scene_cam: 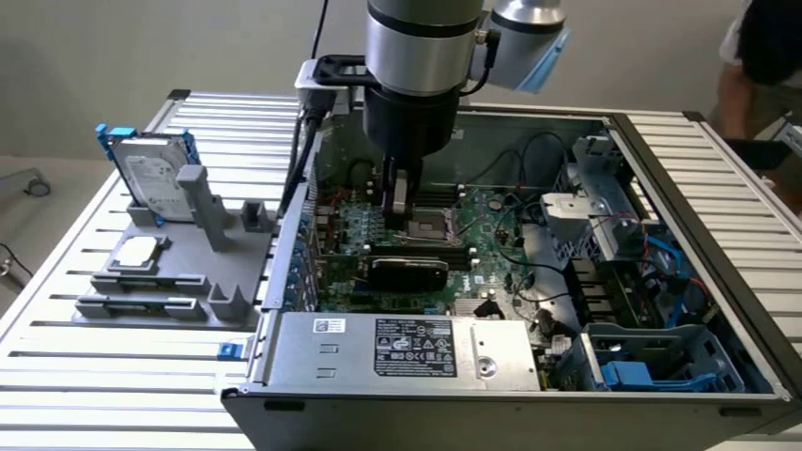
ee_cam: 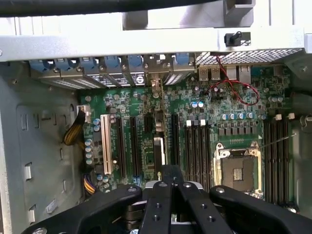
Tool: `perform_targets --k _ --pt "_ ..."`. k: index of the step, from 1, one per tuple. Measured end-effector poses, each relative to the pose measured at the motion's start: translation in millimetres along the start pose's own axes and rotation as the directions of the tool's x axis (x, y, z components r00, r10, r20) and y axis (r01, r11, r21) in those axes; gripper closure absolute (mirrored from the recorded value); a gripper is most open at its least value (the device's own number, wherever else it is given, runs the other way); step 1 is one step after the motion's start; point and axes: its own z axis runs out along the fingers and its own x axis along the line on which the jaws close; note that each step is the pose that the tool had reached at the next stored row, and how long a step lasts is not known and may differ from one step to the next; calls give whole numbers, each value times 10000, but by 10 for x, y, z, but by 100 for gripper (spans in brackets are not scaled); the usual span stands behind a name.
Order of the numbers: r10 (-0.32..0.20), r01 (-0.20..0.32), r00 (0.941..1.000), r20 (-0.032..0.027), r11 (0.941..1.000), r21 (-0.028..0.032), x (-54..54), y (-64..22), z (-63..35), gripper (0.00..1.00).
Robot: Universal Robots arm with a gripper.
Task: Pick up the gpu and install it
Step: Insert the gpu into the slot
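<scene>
gpu point(ee_cam: 159, 151) on the board, nothing between jaws

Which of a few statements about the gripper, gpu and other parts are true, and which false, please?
1. The gripper reaches inside the open case. True.
2. The gpu lies on the rack. False: it is in the case, on the board.
3. The hard drive stands upright on the rack. True.
4. The processor chip sits in the board's socket. False: it lies on the rack, outside the case.
</scene>
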Motion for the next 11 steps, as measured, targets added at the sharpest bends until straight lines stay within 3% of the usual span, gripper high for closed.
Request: perform_targets --k 11 --pt "-115 115 9999 -7 9999 -7 0 -1 -1 89"
